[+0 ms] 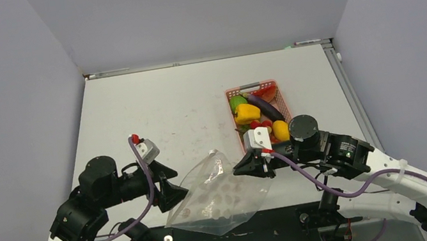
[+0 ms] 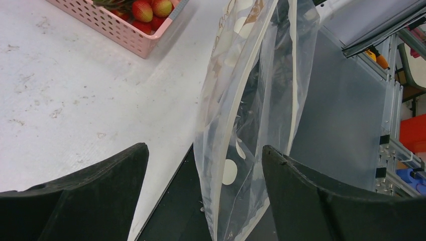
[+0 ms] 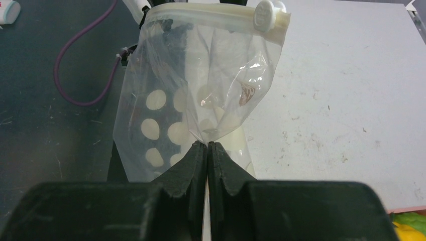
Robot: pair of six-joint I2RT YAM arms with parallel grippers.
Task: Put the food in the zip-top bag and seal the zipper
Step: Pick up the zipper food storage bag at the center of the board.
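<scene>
Zip-top bag [image 1: 219,194]: clear, crumpled, white dots on its lower part, at the near table [image 1: 165,115] edge and overhanging the dark front strip. Zipper [image 3: 211,12] ran along its mouth and carried a white slider. Left gripper [image 2: 203,150]: jaws apart, the bag's film hanging between them. Right gripper [image 3: 207,145]: jaws together, pinching the bag's right side. Farther right, the pink basket [image 1: 251,86] held the eggplant [image 1: 265,107], yellow pepper [image 1: 247,113] and lemon [image 1: 280,130].

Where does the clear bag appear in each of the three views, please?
Top external: bag at bottom centre.
Left wrist: bag centre right, between the open left fingers.
Right wrist: bag upper centre, pinched by the right fingers.
Shared landmark: the white table.
</scene>
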